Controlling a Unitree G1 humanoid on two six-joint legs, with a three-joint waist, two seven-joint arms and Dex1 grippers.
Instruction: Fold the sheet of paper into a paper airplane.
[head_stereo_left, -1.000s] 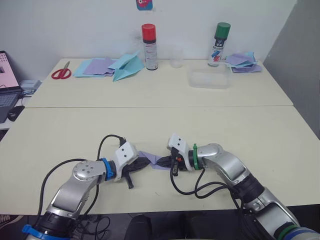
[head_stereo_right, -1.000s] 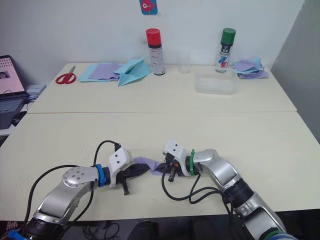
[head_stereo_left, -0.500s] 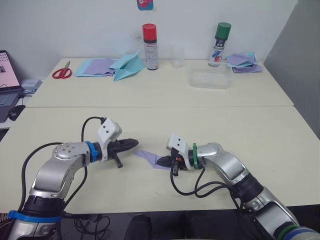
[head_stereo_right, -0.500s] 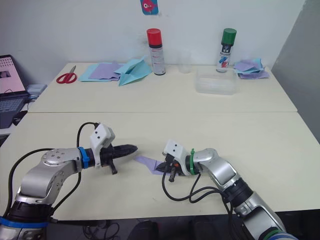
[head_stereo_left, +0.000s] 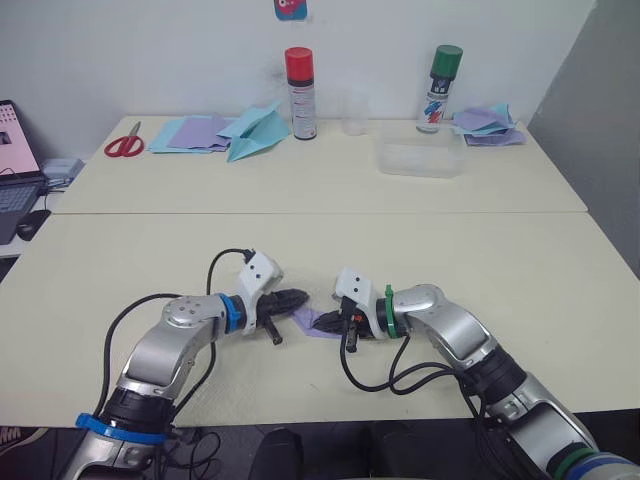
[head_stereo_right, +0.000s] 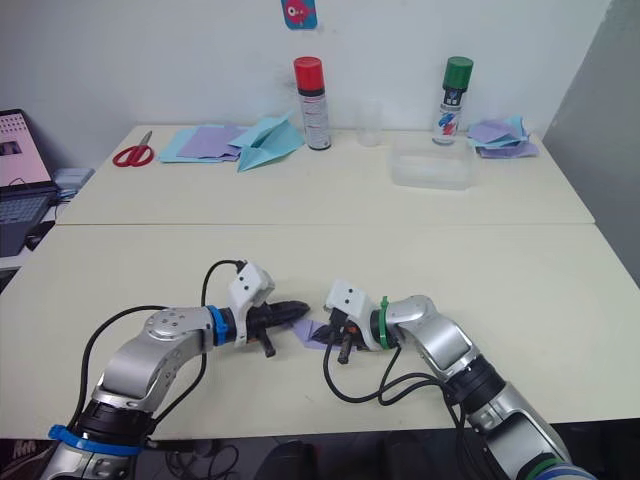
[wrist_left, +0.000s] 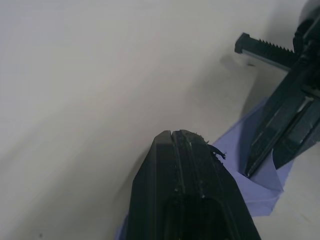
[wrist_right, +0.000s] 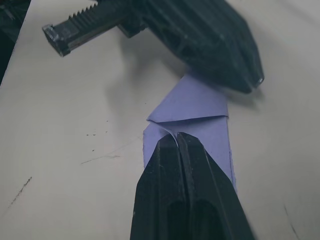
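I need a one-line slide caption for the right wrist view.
Right gripper pressing shut fingers on the folded sheet of paper as the left gripper meets its tip.

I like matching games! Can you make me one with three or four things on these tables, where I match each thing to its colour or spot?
Things:
1. scissors
2. spray can beside the blue paper plane
3. spray can near the far right paper pile
4. folded paper between the grippers

Colours or spots:
A. green cap
B. lavender, on the near table
C. red handles, far left of the back table
D. red cap

Pairs: 1-C, 2-D, 3-A, 4-B
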